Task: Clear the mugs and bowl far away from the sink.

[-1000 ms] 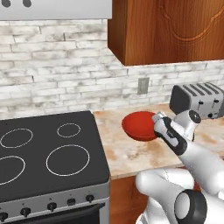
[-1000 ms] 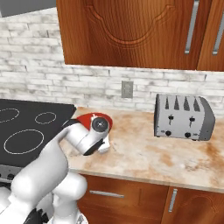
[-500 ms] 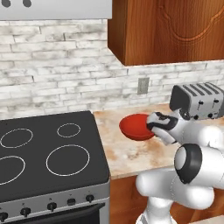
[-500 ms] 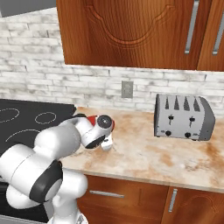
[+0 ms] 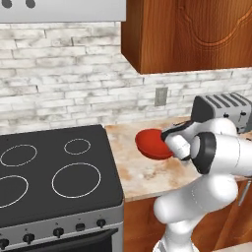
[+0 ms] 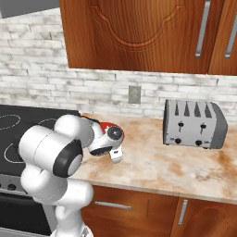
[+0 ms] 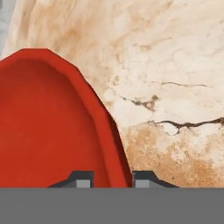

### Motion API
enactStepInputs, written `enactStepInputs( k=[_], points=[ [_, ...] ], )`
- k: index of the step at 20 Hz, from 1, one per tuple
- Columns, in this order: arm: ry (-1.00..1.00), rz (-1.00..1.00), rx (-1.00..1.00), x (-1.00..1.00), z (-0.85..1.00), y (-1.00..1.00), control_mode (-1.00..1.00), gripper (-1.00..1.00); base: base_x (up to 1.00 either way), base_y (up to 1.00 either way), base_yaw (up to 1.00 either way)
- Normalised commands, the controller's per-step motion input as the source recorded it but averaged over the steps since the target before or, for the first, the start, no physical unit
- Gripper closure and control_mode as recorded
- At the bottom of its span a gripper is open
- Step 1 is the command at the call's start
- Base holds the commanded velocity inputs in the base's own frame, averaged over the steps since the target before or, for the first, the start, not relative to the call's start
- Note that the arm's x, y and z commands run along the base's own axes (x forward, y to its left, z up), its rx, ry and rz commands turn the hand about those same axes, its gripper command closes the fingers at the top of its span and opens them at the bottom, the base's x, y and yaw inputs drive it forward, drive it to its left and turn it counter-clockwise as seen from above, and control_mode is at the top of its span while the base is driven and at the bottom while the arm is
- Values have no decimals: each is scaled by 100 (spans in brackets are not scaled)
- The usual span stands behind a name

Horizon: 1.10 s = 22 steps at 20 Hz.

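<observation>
Marbled counter (image 6: 185, 162) between stove (image 5: 49, 172) and toaster (image 6: 194, 124): my pincer (image 7: 113, 179) clamps the red bowl (image 5: 153, 143) by its rim, one finger inside, one outside. Carrying it well means keeping it level, grip firm, clear of the toaster.

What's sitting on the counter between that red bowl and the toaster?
In the right base view, the counter between the red bowl and the toaster is bare marbled stone; the gripper hangs at the bowl's end of it.
</observation>
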Motion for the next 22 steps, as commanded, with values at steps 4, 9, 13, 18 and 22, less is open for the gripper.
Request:
enactStepInputs(
  k=[4, 9, 13, 18, 22],
  points=[
    [0, 0, 0, 18, -40, -2, -100, -100, 0, 0, 0],
    [-4, 0, 1, 3, 10, -3, -100, -100, 0, 0, 0],
    [-9, 3, 2, 0, 33, -1, -100, -100, 0, 0, 0],
    [-12, 1, 1, -36, 87, -2, -100, -100, 0, 0, 0],
    [-2, 0, 3, -49, 100, -12, -100, -100, 0, 0, 0]
  ],
)
